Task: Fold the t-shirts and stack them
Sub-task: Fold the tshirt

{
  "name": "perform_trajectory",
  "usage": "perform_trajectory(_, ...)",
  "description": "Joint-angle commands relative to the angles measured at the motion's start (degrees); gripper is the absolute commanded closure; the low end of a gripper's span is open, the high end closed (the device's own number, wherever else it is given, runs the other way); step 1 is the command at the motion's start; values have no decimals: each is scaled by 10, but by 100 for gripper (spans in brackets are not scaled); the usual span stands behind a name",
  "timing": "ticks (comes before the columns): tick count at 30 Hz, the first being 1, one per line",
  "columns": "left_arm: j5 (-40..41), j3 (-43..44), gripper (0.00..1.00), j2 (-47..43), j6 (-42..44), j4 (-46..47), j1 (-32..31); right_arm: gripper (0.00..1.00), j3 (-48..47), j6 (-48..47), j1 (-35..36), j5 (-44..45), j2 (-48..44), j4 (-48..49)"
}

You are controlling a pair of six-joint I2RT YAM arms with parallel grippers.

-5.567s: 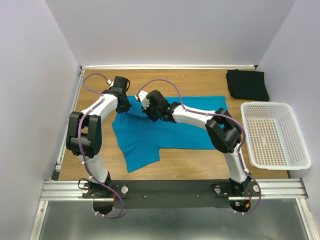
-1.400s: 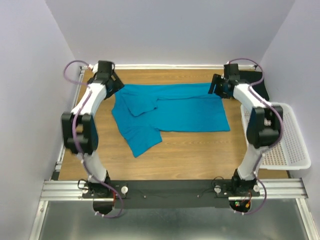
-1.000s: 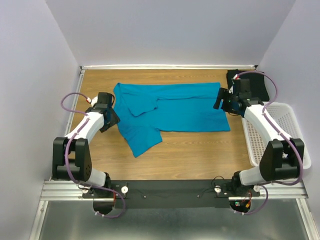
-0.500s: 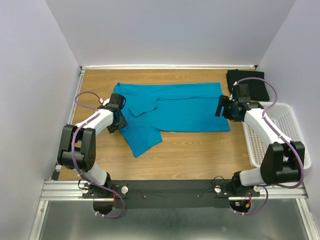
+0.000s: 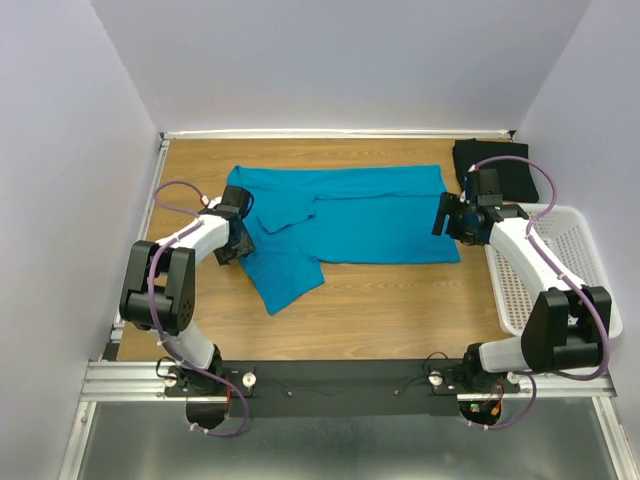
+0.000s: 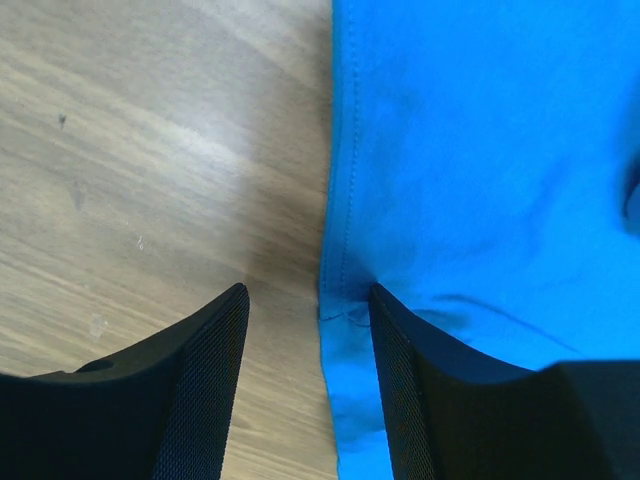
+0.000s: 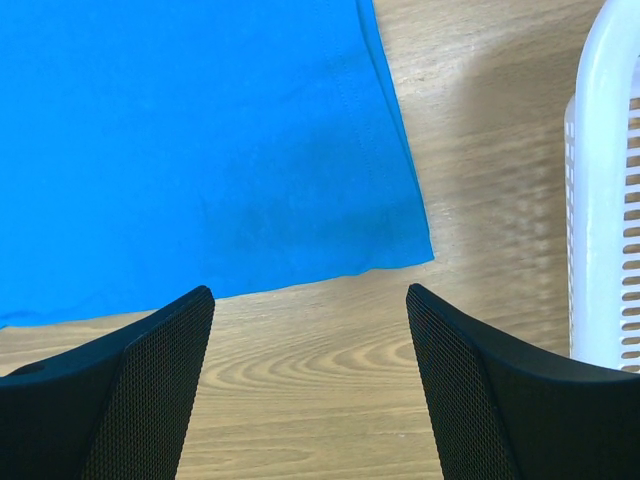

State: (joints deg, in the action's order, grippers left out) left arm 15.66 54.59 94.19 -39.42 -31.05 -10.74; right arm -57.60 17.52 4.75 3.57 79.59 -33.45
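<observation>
Wood-grain table [image 5: 400, 300], nothing fancy. The teal-blue t-shirt [image 5: 360, 215] lies flat across the far middle, running left to right, with one piece sticking out toward the near left. The black t-shirt [image 5: 500, 150] sits folded in the far right corner. The white perforated basket [image 5: 560, 210] is along the right side, with a strip of bare wood between it and the teal shirt.

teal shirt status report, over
Both open: left gripper at teal shirt left edge, right gripper over its near right corner. Shirt spread, mostly unfolded. Folded black shirt far right. Nearby basket not blocking.
</observation>
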Motion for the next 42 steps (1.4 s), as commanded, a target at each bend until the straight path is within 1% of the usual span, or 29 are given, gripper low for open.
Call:
perform_trajectory(1, 10, 8, 41, 25, 10, -4, -4, 14, -9, 7, -4, 21, 5, -21)
perform_trajectory(3, 6, 7, 43, 33, 13, -5, -5, 14, -9, 15, -4, 20, 7, -26)
perform_trajectory(4, 6, 5, 50, 33, 14, -5, -5, 14, -8, 18, -4, 17, 10, -27)
perform_trajectory(6, 11, 3, 59, 33, 17, -5, -5, 14, -5, 33, -4, 19, 14, -32)
perform_trajectory(7, 12, 2, 71, 32, 19, -7, -5, 15, -4, 37, -4, 22, 19, -32)
perform_trajectory(9, 13, 2, 81, 27, 21, -10, -5, 15, -2, 51, -4, 27, 28, -40)
perform_trajectory(10, 13, -1, 90, 21, 22, -10, -5, 16, -1, 55, -4, 29, 35, -41)
perform_trajectory(12, 17, -4, 96, 16, 23, -11, -5, 17, 2, 63, -4, 33, 39, -43)
perform_trajectory(13, 19, -4, 97, 13, 24, -12, -5, 18, 6, 71, -4, 38, 43, -43)
perform_trajectory(18, 13, -17, 98, -5, 24, -15, 1, 20, 19, 95, -4, 31, 70, -36)
perform_trajectory(19, 13, -21, 98, -12, 22, -16, 7, 23, 25, 106, -4, 26, 73, -32)
perform_trajectory(21, 12, -26, 98, -20, 20, -14, 14, 26, 31, 122, -4, 26, 79, -21)
perform_trajectory(27, 4, -39, 98, -37, 22, -12, 34, 35, 52, 137, -4, 87, 75, -7)
perform_trajectory(32, 2, -48, 98, -52, 18, -12, 44, 36, 72, 145, -4, 84, 75, 5)
perform_trajectory(37, -2, -52, 98, -59, 19, -12, 49, 36, 100, 158, -3, 51, 72, 40)
perform_trajectory(42, -2, -61, 98, -74, 23, -16, 51, 37, 109, 166, -3, 48, 77, 67)
